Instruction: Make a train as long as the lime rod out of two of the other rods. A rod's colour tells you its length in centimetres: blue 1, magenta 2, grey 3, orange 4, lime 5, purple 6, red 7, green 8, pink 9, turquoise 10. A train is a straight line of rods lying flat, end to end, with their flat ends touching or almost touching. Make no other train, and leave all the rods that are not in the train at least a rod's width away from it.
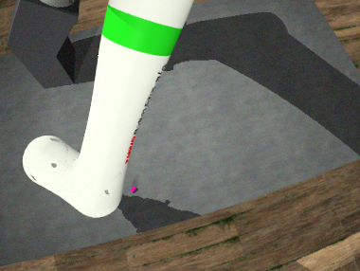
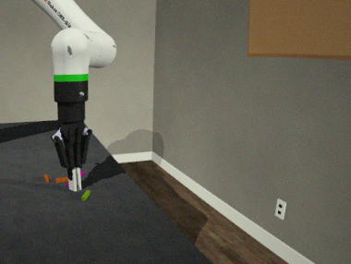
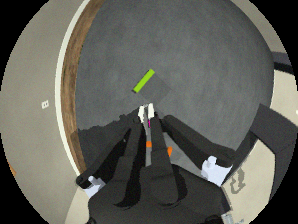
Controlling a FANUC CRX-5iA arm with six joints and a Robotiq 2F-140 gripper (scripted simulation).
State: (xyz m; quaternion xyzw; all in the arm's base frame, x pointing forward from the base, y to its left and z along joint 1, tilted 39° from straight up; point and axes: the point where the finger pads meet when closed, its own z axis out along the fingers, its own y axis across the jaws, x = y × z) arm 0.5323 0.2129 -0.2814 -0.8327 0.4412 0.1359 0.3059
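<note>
My gripper (image 2: 76, 186) (image 3: 147, 110) points straight down with its fingertips at the dark table top. It is shut on a small magenta rod (image 3: 149, 122) (image 2: 68, 185), which shows as a thin sliver between the fingers. The lime rod (image 2: 86, 195) (image 3: 144, 81) lies flat just ahead of the fingertips, apart from them. A second magenta rod (image 2: 83, 173) lies just behind the gripper. Two orange rods (image 2: 61, 179) (image 2: 46, 177) lie behind it to the left. In the top view the arm hides the gripper, and one magenta end (image 1: 134, 189) shows beside the arm.
The white arm (image 1: 123, 109) covers much of the top view. The grey table (image 1: 246, 128) ends at a wooden floor (image 1: 265, 223) close in front of the rods. The dark base block (image 1: 38, 43) stands at the back left.
</note>
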